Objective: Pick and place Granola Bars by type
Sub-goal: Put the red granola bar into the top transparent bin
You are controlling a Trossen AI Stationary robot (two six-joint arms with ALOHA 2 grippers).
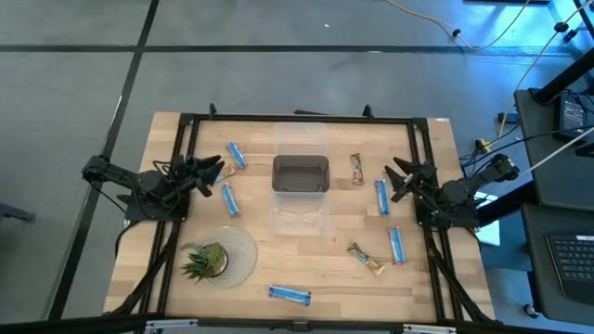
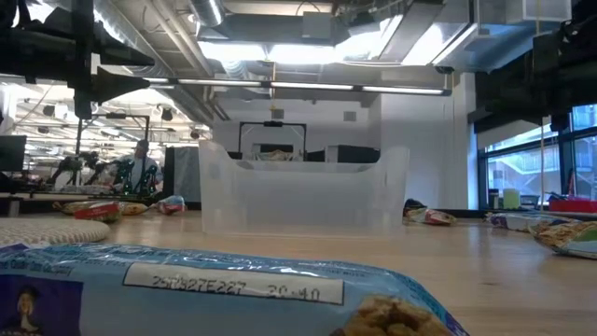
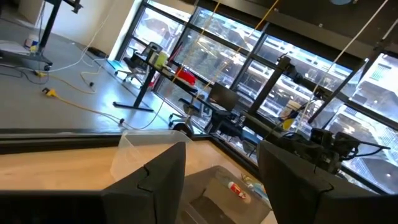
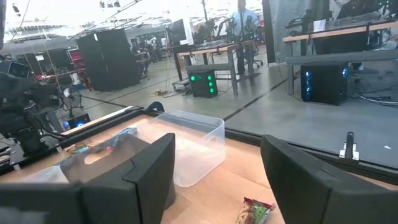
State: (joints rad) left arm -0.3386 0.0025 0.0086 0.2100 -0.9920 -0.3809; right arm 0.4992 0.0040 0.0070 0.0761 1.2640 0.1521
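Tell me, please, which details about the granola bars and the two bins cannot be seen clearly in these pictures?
- Bar types: in the high view the granola bars, like the blue bar, are too small to read.
- Front bar: the low view's bottom edge cuts off its wrapper, so no brand shows.
- Dark bin: its contents are too small and dark in the high view.
- Clear bin: in the low view its hazy wall hides the inside.

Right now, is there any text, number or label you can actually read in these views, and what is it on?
"25AUG27E227 20:40", roughly, some characters uncertain: date stamp on the blue granola bar wrapper closest to the low camera.
Other bars' wrappers: print too small to read.
Clear bins, table: no text visible.
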